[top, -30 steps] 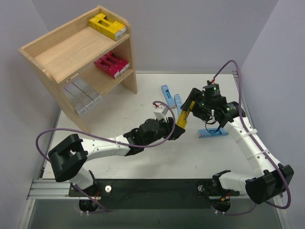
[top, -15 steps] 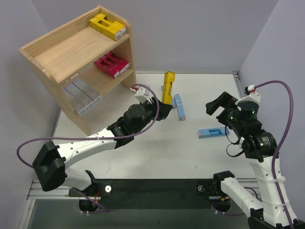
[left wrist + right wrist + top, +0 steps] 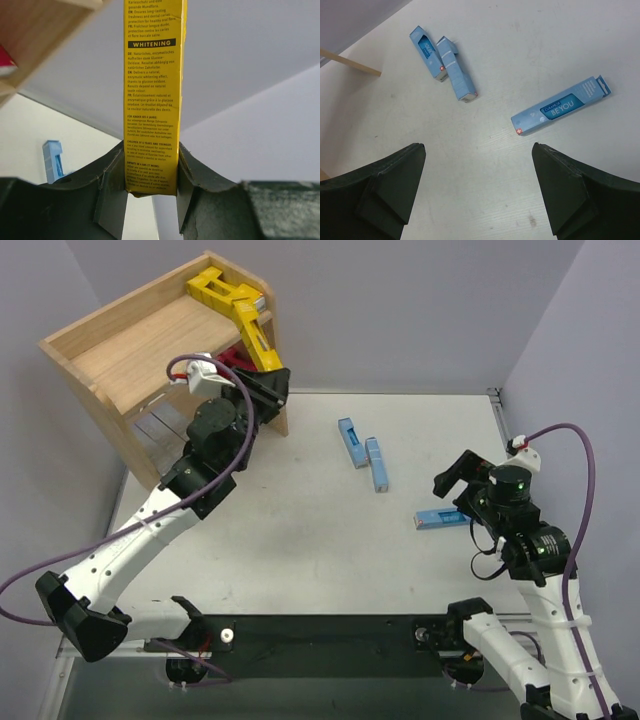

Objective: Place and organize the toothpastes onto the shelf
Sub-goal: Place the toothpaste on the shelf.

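Note:
My left gripper (image 3: 272, 380) is shut on the lower end of a yellow toothpaste carton (image 3: 255, 335), which it holds tilted against the right end of the wooden shelf (image 3: 130, 355). The left wrist view shows both jaws pressed on that carton (image 3: 152, 90) around my left gripper (image 3: 150, 170). More yellow cartons (image 3: 213, 287) lie on the top tier. Red ones (image 3: 228, 358) peek out on the lower tier. Three light blue cartons (image 3: 348, 440) (image 3: 377, 463) (image 3: 441, 517) lie on the table. My right gripper (image 3: 455, 478) hovers open and empty above the table near the lone blue carton (image 3: 560, 106).
Silver cartons (image 3: 150, 425) on the lower tier are partly hidden behind my left arm. In the right wrist view, two blue cartons (image 3: 426, 46) (image 3: 456, 75) lie side by side beyond my right gripper (image 3: 477, 150), and the shelf's foot (image 3: 350, 62) shows at the left.
The left arm has carried the yellow carton from mid-table up and left to the shelf's right end. The right gripper let go of it, opened wide and pulled back to the right.

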`<state>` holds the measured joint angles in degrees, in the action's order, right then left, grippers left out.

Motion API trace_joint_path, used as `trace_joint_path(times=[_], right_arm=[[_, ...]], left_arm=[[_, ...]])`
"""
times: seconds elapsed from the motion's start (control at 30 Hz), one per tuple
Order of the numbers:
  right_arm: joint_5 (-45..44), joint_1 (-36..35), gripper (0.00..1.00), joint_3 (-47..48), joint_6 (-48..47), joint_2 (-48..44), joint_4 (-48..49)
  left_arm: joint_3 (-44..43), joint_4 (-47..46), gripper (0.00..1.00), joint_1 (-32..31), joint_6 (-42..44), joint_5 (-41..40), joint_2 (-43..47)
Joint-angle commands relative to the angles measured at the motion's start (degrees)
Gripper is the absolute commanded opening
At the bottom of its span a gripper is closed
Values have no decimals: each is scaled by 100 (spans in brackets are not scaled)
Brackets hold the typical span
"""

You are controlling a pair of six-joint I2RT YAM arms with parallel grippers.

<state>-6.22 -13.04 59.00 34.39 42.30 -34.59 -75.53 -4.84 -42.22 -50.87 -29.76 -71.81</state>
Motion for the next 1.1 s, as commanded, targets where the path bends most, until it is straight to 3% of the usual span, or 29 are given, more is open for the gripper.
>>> trace_joint_path(times=[0.0, 0.5, 0.9, 1.07], right_arm=[[-160, 47, 93, -29, -82, -108, 40], [-310, 38, 93, -152, -231, -223, 57], [-371, 38, 93, -196, -249, -240, 66], [-354, 47, 93, -196, -266, -231, 66]], left_arm=[[-970, 1045, 35, 441, -730, -276, -87], [-2290, 2224, 41, 1910, -2804, 804, -939], [-3389, 2831, 52, 2376, -2981, 1068, -1660], [-3548, 3050, 62, 2455, -3043, 1191, -1828]])
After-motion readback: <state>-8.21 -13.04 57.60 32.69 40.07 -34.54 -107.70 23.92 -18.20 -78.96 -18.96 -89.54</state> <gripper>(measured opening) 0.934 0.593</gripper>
